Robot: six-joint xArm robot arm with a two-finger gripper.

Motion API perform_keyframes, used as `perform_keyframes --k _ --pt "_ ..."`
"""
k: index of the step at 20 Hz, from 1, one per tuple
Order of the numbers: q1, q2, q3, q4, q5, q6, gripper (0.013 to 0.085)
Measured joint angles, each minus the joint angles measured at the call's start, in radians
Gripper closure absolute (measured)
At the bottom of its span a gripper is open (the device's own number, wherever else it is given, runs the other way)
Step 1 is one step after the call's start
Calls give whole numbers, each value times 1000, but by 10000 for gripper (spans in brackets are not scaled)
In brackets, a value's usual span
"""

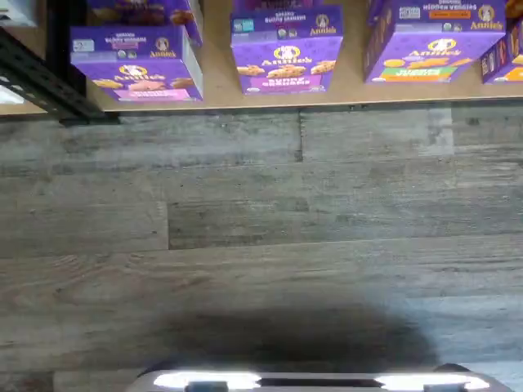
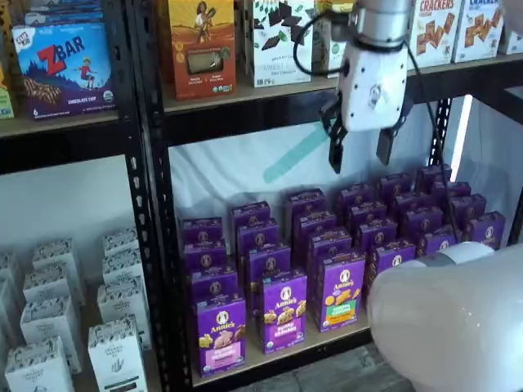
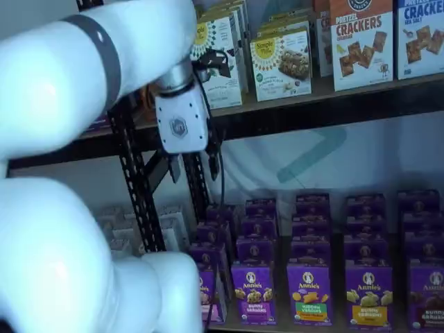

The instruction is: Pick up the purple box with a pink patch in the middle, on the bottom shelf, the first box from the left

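The purple box with a pink patch stands at the front left of the bottom shelf in a shelf view [image 2: 221, 333]. It also shows in the wrist view [image 1: 135, 73], and its edge shows past my arm in a shelf view [image 3: 209, 297]. The bottom shelf [image 2: 331, 337] is a tan board [image 1: 216, 82] with several rows of purple cartons. My gripper [image 2: 359, 152] hangs high above the rows, just under the upper shelf, well above and right of the box. A gap shows between its black fingers, and nothing is in them. It also shows in a shelf view [image 3: 193, 168].
A purple carton with a green patch [image 2: 341, 291] and another purple carton [image 2: 283, 312] stand beside the target. A black rack upright [image 2: 155, 204] stands left of it. White cartons [image 2: 49, 327] fill the left rack. Cracker boxes [image 3: 357, 41] are above. My white arm [image 2: 458, 327] bulks in front.
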Motion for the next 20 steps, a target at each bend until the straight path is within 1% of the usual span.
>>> perform_keyframes --k 3,10,12,17,18,20 --pt "23 15 64 -28 -76 27 130" --pt "58 63 200 -60 -263 75 130" --pt "62 80 232 -58 -316 80 130" --pt "64 124 309 -25 -475 70 130" --pt "67 145 320 -27 -508 75 130" --pt "72 187 323 -31 -537 82 130"
